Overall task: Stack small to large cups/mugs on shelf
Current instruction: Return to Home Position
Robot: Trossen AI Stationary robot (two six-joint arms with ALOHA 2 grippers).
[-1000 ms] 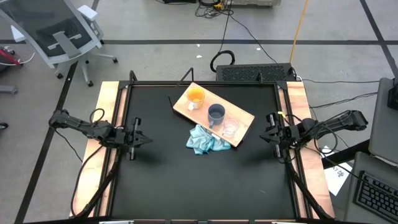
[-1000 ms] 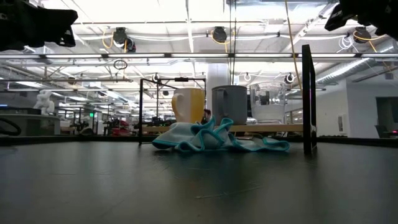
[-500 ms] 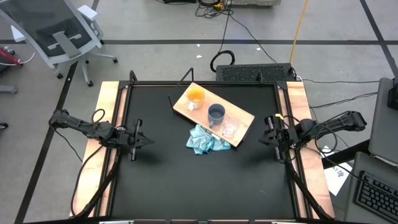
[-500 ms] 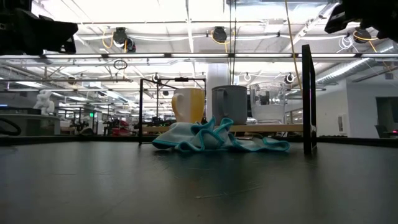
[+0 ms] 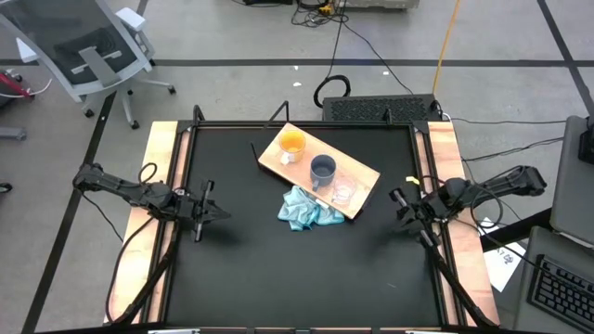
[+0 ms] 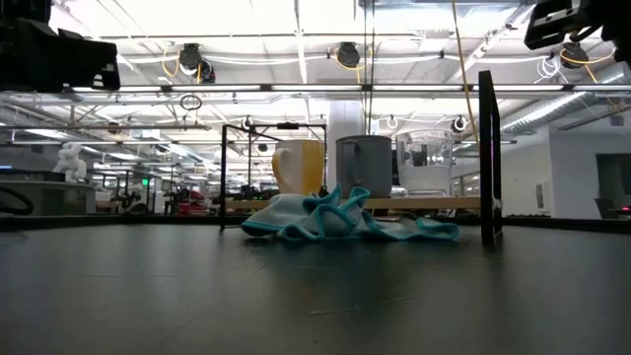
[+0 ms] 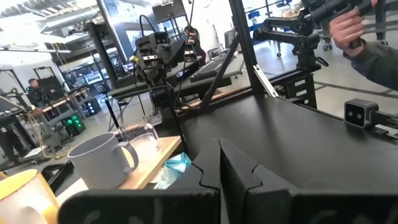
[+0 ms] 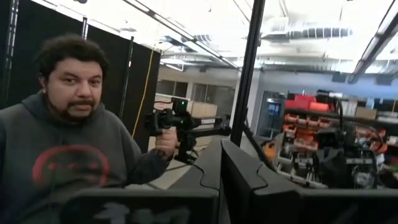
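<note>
The light-wood board [image 5: 362, 174] lies slantwise at the table's far middle. On it stand an orange mug [image 5: 291, 144] with a white handle, a grey-blue mug [image 5: 322, 170] and a clear cup [image 5: 344, 191], each on its base. They also show in the low view: the orange mug [image 6: 299, 166], the grey-blue mug [image 6: 365, 165] and the clear cup [image 6: 427, 163]. My left gripper [image 5: 221, 212] is shut and empty, above the table's left side. My right gripper [image 5: 397, 206] is shut and empty, above the right side. Both are well away from the cups.
A crumpled light blue cloth [image 5: 306, 209] lies on the black table against the board's near edge. Dark frame posts [image 6: 486, 158] stand at the table's corners. A person [image 8: 68, 143] holding a handle stands in the room beyond the table.
My right gripper has moved a little toward the table's near edge and turned slightly. My left gripper has drifted a little toward the near edge. The cups, board and cloth have stayed put.
</note>
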